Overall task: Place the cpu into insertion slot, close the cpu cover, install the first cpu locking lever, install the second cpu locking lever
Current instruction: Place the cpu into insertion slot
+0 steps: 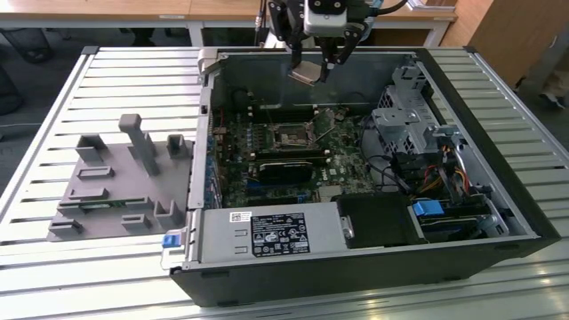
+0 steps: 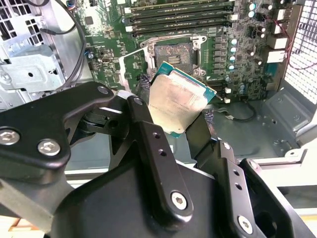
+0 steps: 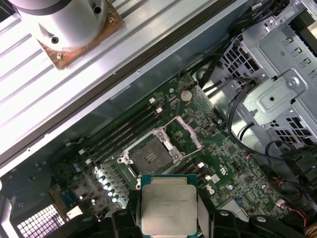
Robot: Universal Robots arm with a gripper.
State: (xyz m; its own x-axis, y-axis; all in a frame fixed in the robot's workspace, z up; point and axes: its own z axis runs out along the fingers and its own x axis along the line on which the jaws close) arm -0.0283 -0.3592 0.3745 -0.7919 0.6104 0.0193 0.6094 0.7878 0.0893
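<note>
The cpu [image 1: 305,73], a flat square chip with a silvery-grey top, hangs tilted above the far part of the open computer case. My gripper [image 1: 313,67] is shut on it, one finger on each of two opposite edges. Both wrist views show the cpu [image 2: 178,101] [image 3: 168,204] between the black fingers [image 2: 148,129]. The insertion slot [image 1: 292,137] [image 2: 174,53] [image 3: 147,157] lies bare on the green motherboard, below the chip and apart from it. The cpu cover [image 3: 184,134] [image 2: 130,65] stands swung open at one side of the slot.
Long black memory slots [image 2: 178,17] [image 3: 126,133] run beside the socket. A black card [image 1: 286,167] lies across the board, with a metal drive cage [image 1: 404,123] and cables at the exterior view's right and a power supply [image 1: 266,233] in front. A grey fixture [image 1: 120,177] stands on the slatted table.
</note>
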